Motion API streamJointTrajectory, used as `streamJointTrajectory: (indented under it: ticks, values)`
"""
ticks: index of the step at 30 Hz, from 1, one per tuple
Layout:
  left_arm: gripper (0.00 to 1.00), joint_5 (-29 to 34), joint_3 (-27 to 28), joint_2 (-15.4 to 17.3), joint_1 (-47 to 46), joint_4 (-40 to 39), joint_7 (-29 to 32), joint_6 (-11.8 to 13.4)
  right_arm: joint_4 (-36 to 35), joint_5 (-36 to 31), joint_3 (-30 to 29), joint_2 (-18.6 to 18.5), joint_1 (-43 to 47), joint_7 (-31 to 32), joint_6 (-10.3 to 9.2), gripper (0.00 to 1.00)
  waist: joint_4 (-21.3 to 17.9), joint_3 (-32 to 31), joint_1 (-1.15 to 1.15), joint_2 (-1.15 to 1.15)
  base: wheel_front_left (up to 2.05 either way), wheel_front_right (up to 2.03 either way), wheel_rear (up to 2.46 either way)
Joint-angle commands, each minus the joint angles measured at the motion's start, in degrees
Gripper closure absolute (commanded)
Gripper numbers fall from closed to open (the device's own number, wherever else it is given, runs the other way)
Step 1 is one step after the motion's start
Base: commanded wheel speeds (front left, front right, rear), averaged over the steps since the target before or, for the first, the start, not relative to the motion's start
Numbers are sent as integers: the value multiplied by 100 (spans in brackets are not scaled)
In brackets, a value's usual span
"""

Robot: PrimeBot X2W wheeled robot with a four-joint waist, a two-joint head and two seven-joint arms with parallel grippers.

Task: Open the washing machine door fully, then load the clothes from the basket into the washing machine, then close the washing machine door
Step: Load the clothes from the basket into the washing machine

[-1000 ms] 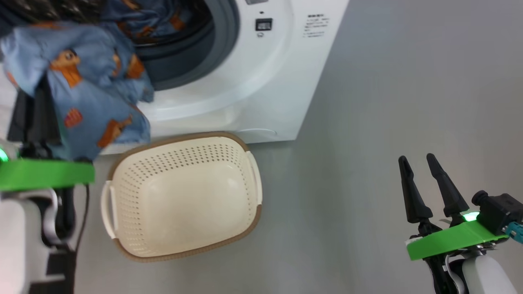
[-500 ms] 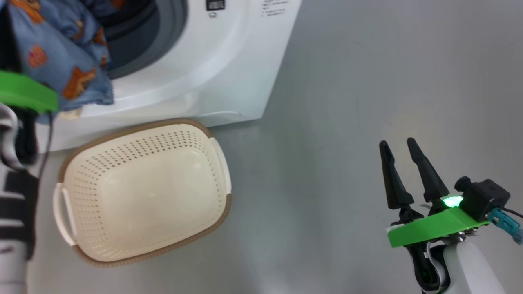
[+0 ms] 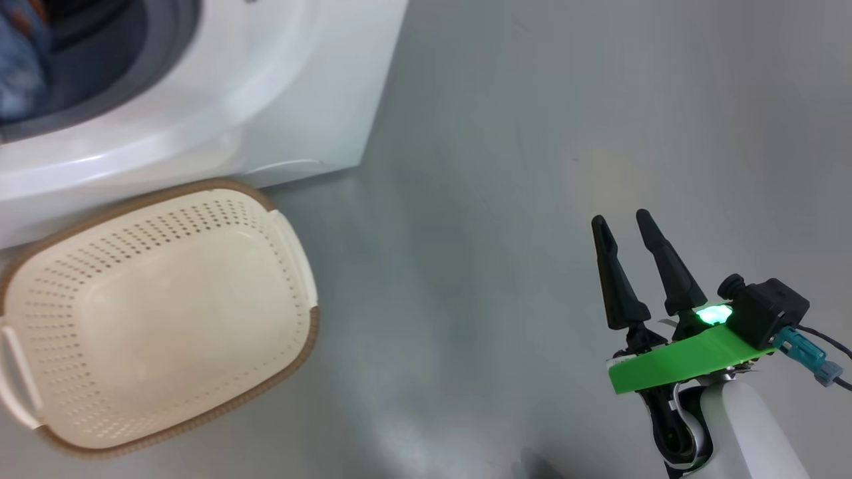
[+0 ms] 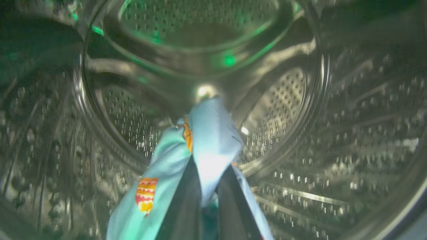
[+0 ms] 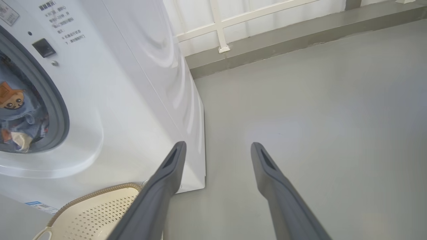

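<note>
Right gripper (image 3: 620, 217) hangs parted, holding nothing, right of the basket (image 3: 293, 359) fronting the washing machine (image 3: 299, 100); the camera has shifted. Left gripper (image 4: 208, 176), inside the drum (image 4: 333, 116), pinches the clothes (image 4: 213, 133), at the machine's mouth 1 second ago. Blue cartoon-print fabric lies behind the machine's gasket (image 5: 56, 100).

Head cam: turned to the right; washer (image 3: 266, 100) & basket (image 3: 166, 226) now sit more left in the frame, but they themselves did not move.
Left gripper (image 4: 209, 166): 1 s ago outside, in front of the opening (image 3: 86, 60); now it is deep inside the drum (image 4: 300, 100).
Clothes (image 4: 213, 133): before, hanging over the washer front below the opening; now in the drum w/ the gripper, pinched betw. its fingers (image 4: 183, 206).
</note>
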Motion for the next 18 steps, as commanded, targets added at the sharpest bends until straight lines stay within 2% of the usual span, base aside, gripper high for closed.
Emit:
streamJointTrajectory:
  ticks: [1,6,7,8,9,18]
  values:
    - [100,130,212,334,-206,-306,-34,17,-142,89,117,23,-78,-27,9,0,-177,181,0,0,0,0,0]
    - [100,541,655,297,-194,-766,-34,22,-155,106,118,47,-112,-27,9,0,-253,266,0,0,0,0,0]
    - [86,626,656,283,-134,-686,-34,20,-155,109,117,49,-115,-27,9,0,-257,270,0,0,0,0,0]
    - [40,718,634,286,-89,-593,-34,17,-154,111,119,52,-117,-27,9,0,-260,273,0,0,0,0,0]
    - [0,789,618,287,-49,-492,-34,14,-149,112,130,54,-120,-27,9,0,-266,269,0,0,0,0,0]
    - [0,837,789,169,31,206,-34,-2,-165,170,190,60,-177,-27,9,0,-222,291,0,0,0,0,0]
